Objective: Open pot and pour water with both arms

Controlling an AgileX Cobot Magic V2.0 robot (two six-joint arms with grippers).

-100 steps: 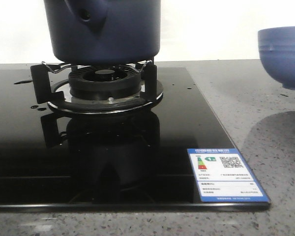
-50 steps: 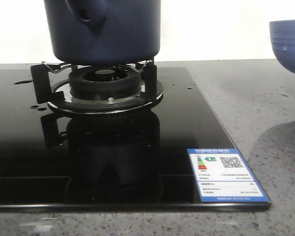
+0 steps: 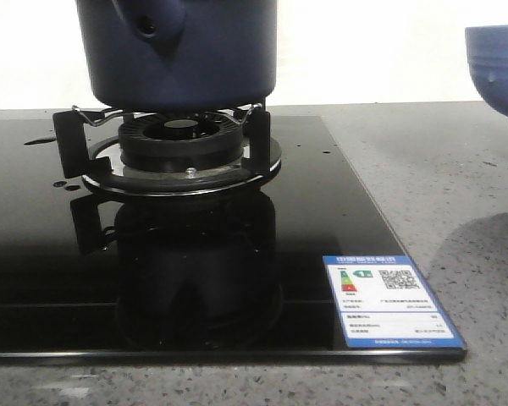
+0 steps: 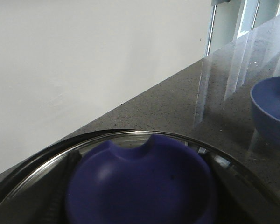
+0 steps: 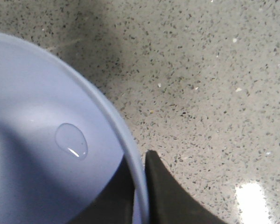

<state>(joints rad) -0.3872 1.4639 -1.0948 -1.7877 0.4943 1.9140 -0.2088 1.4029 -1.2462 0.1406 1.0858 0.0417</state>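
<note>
The dark navy pot [image 3: 186,51] stands on the burner [image 3: 179,139], its stubby holed handle [image 3: 150,21] facing me; its top is cut off by the front view. In the left wrist view a glass lid with a steel rim [image 4: 79,149] and a dark blue knob [image 4: 144,182] fills the foreground; my left gripper [image 4: 140,196] sits closed around the knob. My right gripper [image 5: 141,186] pinches the rim of the pale blue bowl [image 5: 46,140], with a water drop [image 5: 71,140] inside. The bowl hangs at the far right [image 3: 501,63] above the counter.
The black glass hob [image 3: 322,211] carries an energy label [image 3: 389,298] at its front right corner. Speckled grey counter [image 3: 440,169] lies right of it, with the bowl's shadow on it. A white wall stands behind. The bowl also shows in the left wrist view [image 4: 273,109].
The bowl has moved up and to the right in my right gripper, now partly out of the front view. Its shadow on the counter shifted right. The pot has not moved.
</note>
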